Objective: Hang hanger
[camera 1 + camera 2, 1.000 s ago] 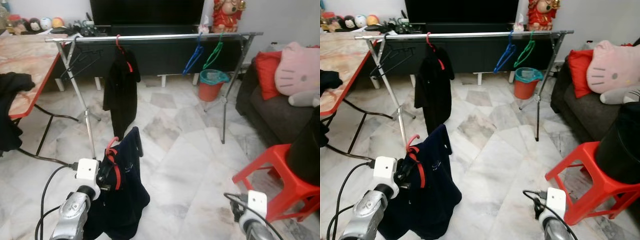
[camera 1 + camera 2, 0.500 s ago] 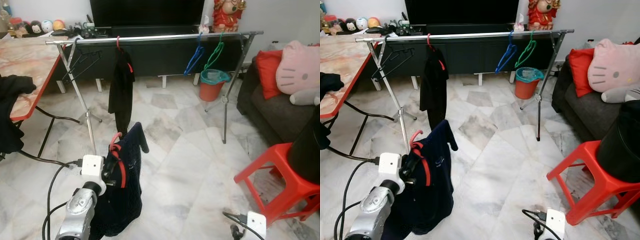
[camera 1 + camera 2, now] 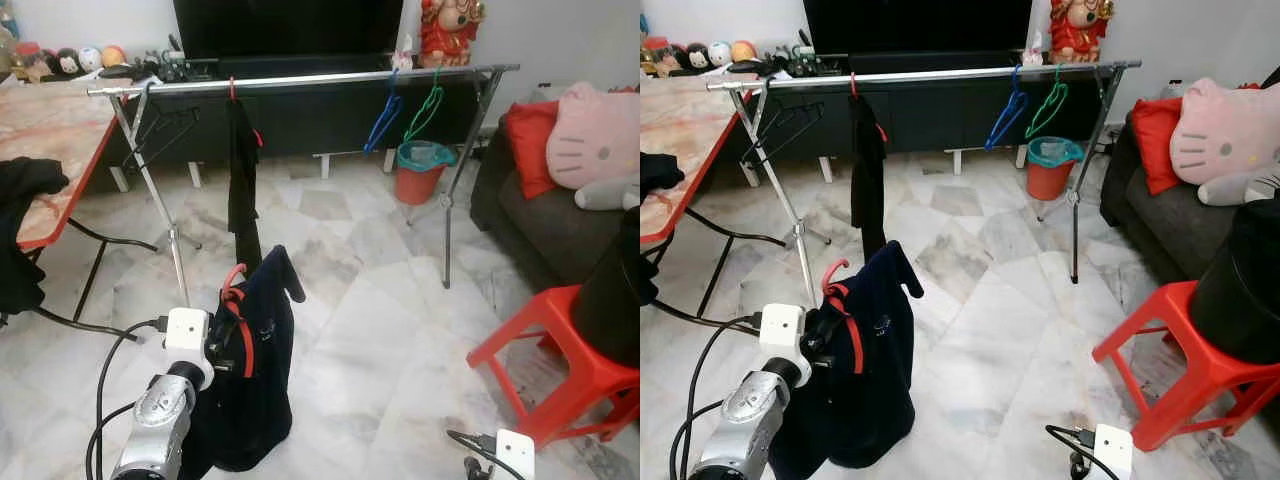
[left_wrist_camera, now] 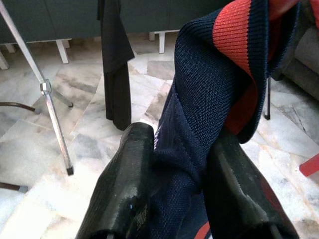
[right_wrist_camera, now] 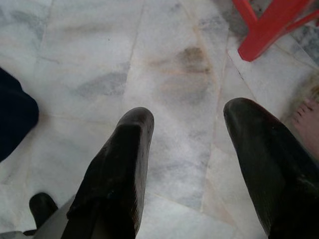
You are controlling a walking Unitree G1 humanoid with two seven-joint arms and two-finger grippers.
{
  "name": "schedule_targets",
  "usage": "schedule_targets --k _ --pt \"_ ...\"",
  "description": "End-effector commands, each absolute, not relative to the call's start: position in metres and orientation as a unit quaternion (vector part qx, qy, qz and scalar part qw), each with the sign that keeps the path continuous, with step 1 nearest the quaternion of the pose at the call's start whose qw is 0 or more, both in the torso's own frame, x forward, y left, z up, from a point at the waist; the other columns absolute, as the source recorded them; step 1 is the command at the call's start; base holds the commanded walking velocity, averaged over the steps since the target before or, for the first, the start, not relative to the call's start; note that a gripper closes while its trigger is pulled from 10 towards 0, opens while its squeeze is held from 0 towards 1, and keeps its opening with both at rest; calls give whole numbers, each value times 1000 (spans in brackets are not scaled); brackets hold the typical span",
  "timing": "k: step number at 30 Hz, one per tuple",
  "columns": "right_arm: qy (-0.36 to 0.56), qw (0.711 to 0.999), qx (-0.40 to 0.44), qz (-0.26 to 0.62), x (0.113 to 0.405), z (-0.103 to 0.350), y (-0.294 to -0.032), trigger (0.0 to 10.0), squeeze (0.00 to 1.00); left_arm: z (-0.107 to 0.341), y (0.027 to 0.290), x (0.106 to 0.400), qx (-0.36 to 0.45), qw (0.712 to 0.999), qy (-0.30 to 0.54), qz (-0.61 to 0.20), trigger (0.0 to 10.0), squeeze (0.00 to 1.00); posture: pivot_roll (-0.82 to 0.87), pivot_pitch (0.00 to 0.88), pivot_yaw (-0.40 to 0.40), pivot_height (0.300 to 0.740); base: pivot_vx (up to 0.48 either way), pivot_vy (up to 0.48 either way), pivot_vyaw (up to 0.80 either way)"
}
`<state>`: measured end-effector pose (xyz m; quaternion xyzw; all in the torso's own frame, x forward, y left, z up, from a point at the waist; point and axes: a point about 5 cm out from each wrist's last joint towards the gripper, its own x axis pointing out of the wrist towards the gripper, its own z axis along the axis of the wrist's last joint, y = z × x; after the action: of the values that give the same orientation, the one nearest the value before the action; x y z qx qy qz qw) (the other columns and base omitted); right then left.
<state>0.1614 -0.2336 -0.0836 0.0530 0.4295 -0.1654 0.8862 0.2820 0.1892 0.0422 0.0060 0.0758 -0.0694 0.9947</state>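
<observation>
A red hanger (image 3: pixel 233 283) carries a navy garment (image 3: pixel 256 380) with a red-trimmed collar. My left gripper (image 4: pixel 174 184) is shut on the collar and hanger, holding them up at the lower left, well short of the steel rail (image 3: pixel 320 78). The rail crosses the room ahead. On it hang empty black hangers (image 3: pixel 160 128), a black garment (image 3: pixel 241 170) on a red hanger, a blue hanger (image 3: pixel 383 118) and a green hanger (image 3: pixel 426 105). My right gripper (image 5: pixel 187 144) is open and low, pointing at the marble floor.
A marble table (image 3: pixel 50 130) with black cloth (image 3: pixel 20 230) draped over its edge stands at the left. At the right are a red stool (image 3: pixel 560 350) and a sofa with a pink plush (image 3: pixel 592 135). A red bucket (image 3: pixel 417 172) sits behind the rail. A person's bare foot (image 5: pixel 306 124) is near my right gripper.
My left arm has brought the navy garment slightly up and right, and it has turned narrower. My right arm has dropped lower. The black garment on the rail has swung edge-on.
</observation>
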Motion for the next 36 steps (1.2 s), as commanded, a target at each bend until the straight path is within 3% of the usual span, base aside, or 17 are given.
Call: schedule_targets --k 1,14,25,36 --pt "425 887 57 -169 163 -82 -236 10000 0 49 187 284 6 996 60 -69 10000 0 -122 0 -27 740 420 0 0" --pt "424 890 47 -160 165 -81 -238 10000 0 39 228 259 21 997 73 29 10000 0 -108 0 -39 740 329 0 0" --pt "423 891 46 -155 167 -80 -237 10000 0 37 216 262 13 996 78 28 10000 0 -121 0 -33 740 329 0 0" --pt "428 890 45 -150 165 -82 -233 10000 0 37 224 257 12 995 81 51 10000 0 -114 0 -31 740 308 0 0"
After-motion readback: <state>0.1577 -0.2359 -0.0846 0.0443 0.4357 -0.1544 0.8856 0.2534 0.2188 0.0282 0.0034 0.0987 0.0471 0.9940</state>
